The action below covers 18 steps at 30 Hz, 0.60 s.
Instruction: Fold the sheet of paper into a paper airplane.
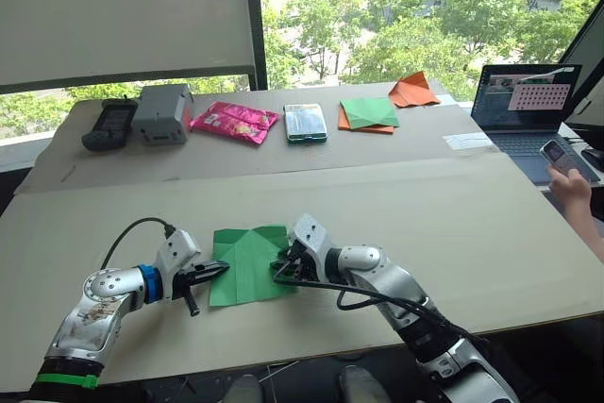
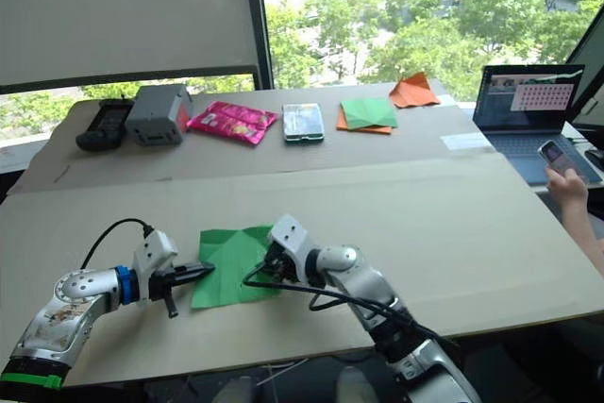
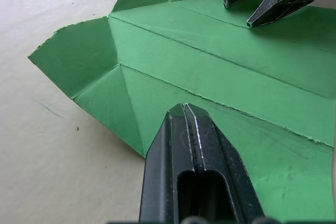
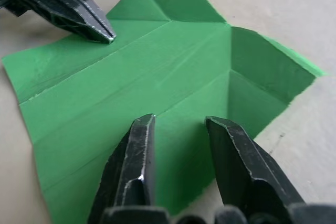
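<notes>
One thin bright green sheet of paper [image 1: 249,263] lying flat near the front edge of the table [image 1: 453,224], matte, with straight creases running along its length and two corners at the far end creased diagonally but opened outward. Ragged, slightly torn edge along one long side, seen in the left wrist view. Table surface pale beige, smooth like cardboard, with faint scuffs.

Left pincer [image 3: 184,109] pressed together, black glossy fingers tapering to one point, tip resting on or just above the paper's left edge; cannot tell whether touching. Right pincer [image 4: 180,124] spread a little, two black wedge-shaped fingers apart, tips over the paper's right edge, nothing held between them.

Along the far edge of the table: a black handheld device [image 1: 109,124], a grey box [image 1: 162,112] just beside it, a shiny pink packet [image 1: 235,122], a small glossy pack [image 1: 305,123], a lighter green paper square [image 1: 370,111] lying on an orange sheet, and an orange folded paper piece [image 1: 412,91]. Open laptop [image 1: 525,106] at the right edge, with a person's hand [image 1: 572,188] holding a phone [image 1: 563,158].
</notes>
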Available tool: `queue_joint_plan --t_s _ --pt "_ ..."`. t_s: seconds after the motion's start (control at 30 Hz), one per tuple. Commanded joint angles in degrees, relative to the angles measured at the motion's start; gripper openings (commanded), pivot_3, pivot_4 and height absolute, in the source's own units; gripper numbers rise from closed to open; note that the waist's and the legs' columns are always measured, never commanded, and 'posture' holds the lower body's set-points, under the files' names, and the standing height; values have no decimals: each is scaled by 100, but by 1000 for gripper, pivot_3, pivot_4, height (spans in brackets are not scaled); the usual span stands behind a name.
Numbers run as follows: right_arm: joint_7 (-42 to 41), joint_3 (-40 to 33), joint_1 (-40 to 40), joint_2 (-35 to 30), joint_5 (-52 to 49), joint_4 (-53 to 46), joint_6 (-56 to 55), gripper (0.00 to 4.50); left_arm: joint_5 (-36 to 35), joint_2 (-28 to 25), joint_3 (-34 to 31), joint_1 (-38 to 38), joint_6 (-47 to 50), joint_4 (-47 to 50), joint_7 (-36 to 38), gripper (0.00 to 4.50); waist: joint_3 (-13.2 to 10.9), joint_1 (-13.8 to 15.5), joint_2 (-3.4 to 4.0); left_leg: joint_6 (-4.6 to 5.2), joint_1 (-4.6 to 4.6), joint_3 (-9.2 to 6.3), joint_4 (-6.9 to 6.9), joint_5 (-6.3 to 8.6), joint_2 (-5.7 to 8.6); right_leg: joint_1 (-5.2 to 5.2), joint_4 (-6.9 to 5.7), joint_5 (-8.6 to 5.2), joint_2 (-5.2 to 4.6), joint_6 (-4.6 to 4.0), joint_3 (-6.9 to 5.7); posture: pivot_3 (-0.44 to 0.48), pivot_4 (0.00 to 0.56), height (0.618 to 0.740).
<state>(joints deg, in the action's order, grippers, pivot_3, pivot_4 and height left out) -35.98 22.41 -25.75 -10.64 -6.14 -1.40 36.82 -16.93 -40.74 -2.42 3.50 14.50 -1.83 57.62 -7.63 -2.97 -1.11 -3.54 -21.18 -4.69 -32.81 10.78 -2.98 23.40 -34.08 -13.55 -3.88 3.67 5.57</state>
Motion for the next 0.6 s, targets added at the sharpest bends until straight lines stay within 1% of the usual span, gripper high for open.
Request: queue_joint_plan --t_s 0.03,0.13,0.4,0.6 --pt "224 -518 -67 61 -239 -501 186 2865 -238 -127 -326 -118 201 347 -15 0 -3 0 -4 0 0 0 0 0 0 1 -1 0 0 0 0 0 150 732" --pt "475 -726 -70 154 -238 -431 248 2865 -389 -203 -512 -260 336 561 -2 0 -3 -5 -5 1 2 0 1 0 -1 1 -3 0 2 0 0 0 150 732" --pt "545 -768 -147 596 -319 273 93 2865 -489 -235 -661 -353 491 747 -94 0 -7 -50 -5 1 0 0 3 0 0 4 0 0 0 0 0 0 150 732" --pt "539 -724 -281 803 -239 749 -130 2865 -485 -221 -706 -366 509 781 -127 0 -8 -85 -5 1 0 0 3 0 -1 4 0 0 1 0 0 0 150 732"
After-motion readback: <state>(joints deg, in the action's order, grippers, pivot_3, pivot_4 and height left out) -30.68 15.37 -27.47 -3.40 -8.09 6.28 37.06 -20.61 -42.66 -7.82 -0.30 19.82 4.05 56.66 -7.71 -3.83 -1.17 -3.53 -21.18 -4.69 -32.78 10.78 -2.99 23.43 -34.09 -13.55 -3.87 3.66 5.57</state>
